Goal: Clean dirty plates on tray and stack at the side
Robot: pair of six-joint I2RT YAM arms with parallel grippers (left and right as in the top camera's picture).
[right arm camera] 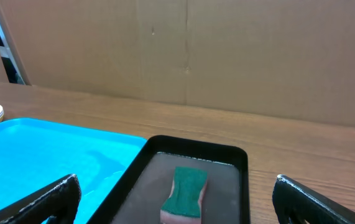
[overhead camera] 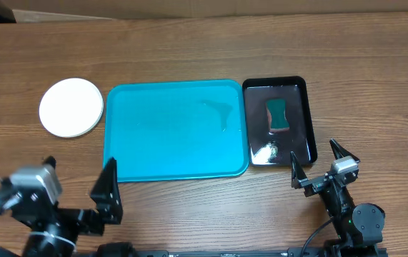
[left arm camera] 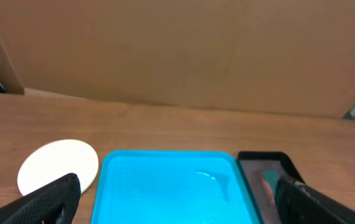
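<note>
- L gripper [left arm camera: 177, 183]: jaws spread wide, nothing in them, high above the near edge of the table.
- R gripper [overhead camera: 314, 153]: also wide open and holding nothing, parked just short of the black tray [overhead camera: 275, 80].
- The tray [overhead camera: 168, 135] has no plates on it, only a faint wet streak toward its right side.
- One white plate [overhead camera: 71, 107] shows, flat on the wood just off the tray's left rim (can't tell if the green and blue ones sit under it).
- Key relation: the plate lies fwd and slightly left of the L gripper. It's round, so no long axis to line up with.
- L arm is clearly nearer. The R arm is well apart from the plate, across the whole tray.
- The sponge [overhead camera: 278, 116] lies in the black tray, straight ahead of the R gripper, long axis pointing away from it.
- My read: the job looks about done.
</note>
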